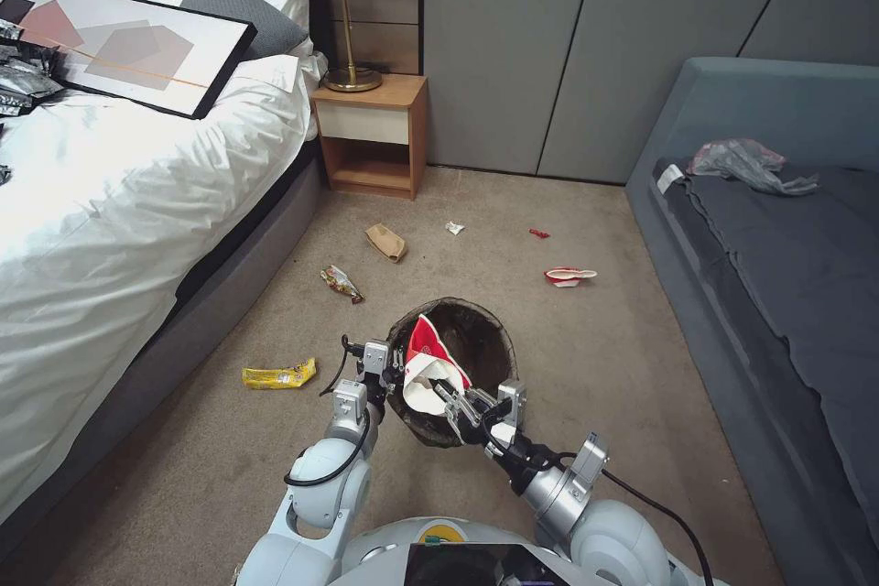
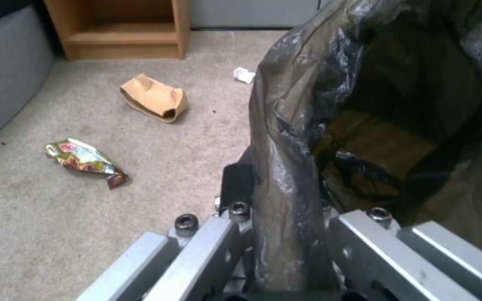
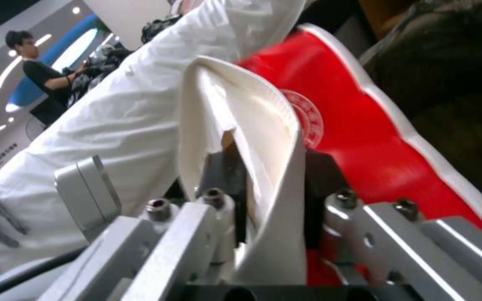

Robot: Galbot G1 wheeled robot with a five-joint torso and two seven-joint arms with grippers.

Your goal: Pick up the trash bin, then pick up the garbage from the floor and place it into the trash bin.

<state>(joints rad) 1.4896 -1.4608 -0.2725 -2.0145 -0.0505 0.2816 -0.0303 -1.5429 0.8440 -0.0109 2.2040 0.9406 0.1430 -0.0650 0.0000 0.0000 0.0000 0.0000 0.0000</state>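
The trash bin [image 1: 472, 339], lined with a dark bag, hangs off the floor in front of me. My left gripper [image 1: 389, 364] is shut on its near-left rim [image 2: 285, 209]. Over the bin's opening, my right gripper [image 1: 446, 392] is opening to let go of a crushed red-and-white paper cup [image 1: 428, 366], seen close in the right wrist view [image 3: 274, 175]. More garbage lies on the carpet: a yellow wrapper [image 1: 279, 374], a colourful wrapper [image 1: 341, 283] [image 2: 85, 161], a brown paper bag [image 1: 386, 242] [image 2: 153, 98], a white scrap [image 1: 454, 227] [image 2: 244, 75], a red scrap [image 1: 538, 233] and another crushed cup [image 1: 569, 276].
A bed [image 1: 110, 192] with white bedding runs along the left. A wooden nightstand [image 1: 371, 133] with a lamp stands at the back. A grey sofa [image 1: 778, 275] lines the right. The litter lies on open carpet between them.
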